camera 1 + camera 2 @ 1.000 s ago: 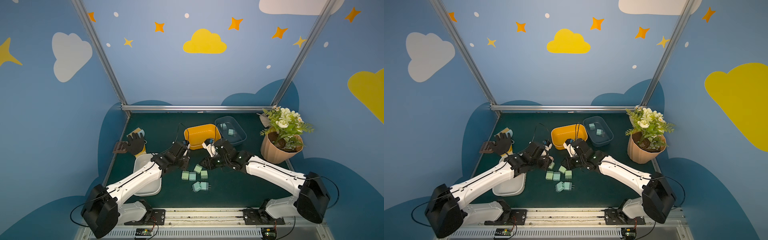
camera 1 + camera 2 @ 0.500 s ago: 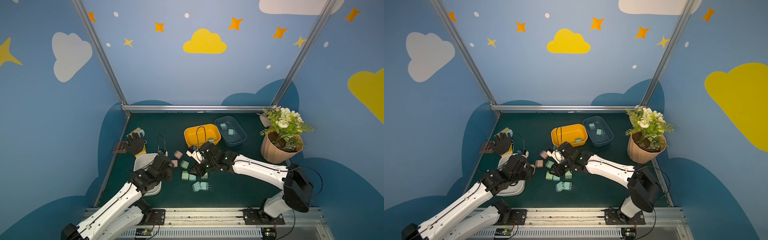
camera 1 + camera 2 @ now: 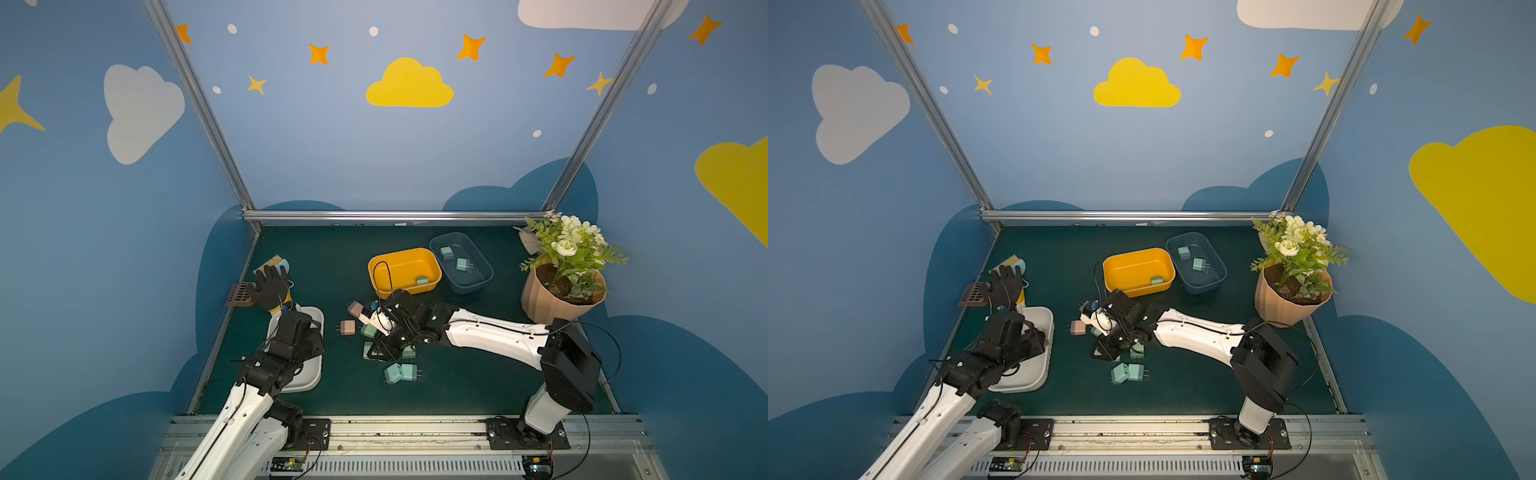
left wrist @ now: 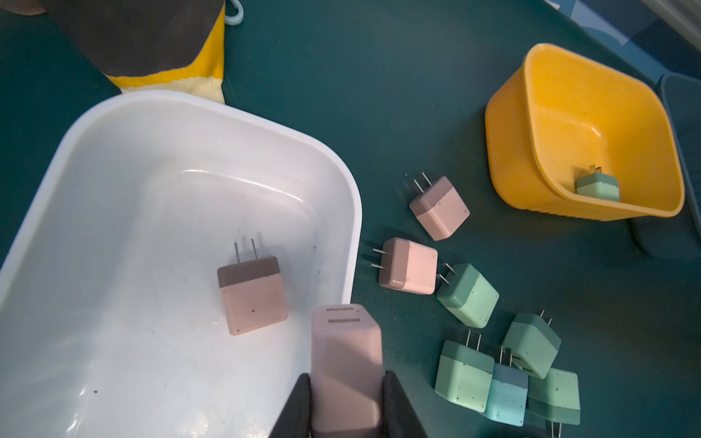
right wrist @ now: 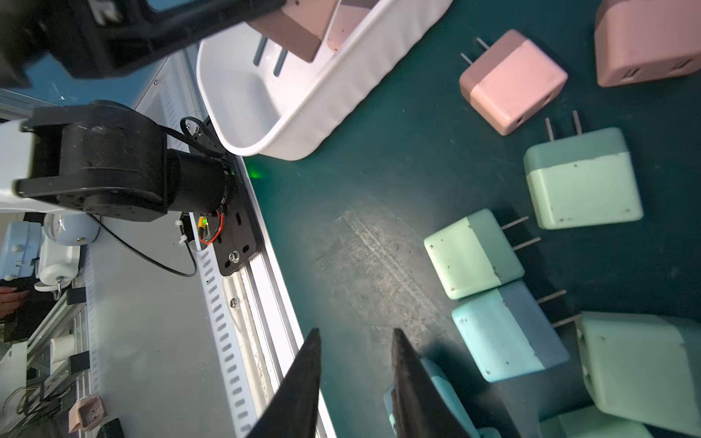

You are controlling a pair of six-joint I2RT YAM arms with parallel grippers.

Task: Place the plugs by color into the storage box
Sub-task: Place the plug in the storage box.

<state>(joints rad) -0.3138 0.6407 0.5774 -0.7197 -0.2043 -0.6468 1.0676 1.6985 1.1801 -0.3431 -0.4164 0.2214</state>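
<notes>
Left fingers (image 4: 296,409) clamping pink plug (image 4: 346,364) over white bin (image 4: 151,182), right fingers (image 5: 299,398) parted, plugs (image 5: 474,254) crowding

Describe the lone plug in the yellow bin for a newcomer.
Find the rounded yellow plastic bin behind the loose plugs, beside the dark blue bin. One light green cube-shaped plug lies in its near corner beside the blue bin. Nothing else shares that bin.

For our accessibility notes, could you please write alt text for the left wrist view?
The left gripper holds a pink plug over the rim of a white tub containing another pink plug. On the mat beside it lie two more pink plugs, a green and teal cluster, and a yellow bin with one green plug.
</notes>
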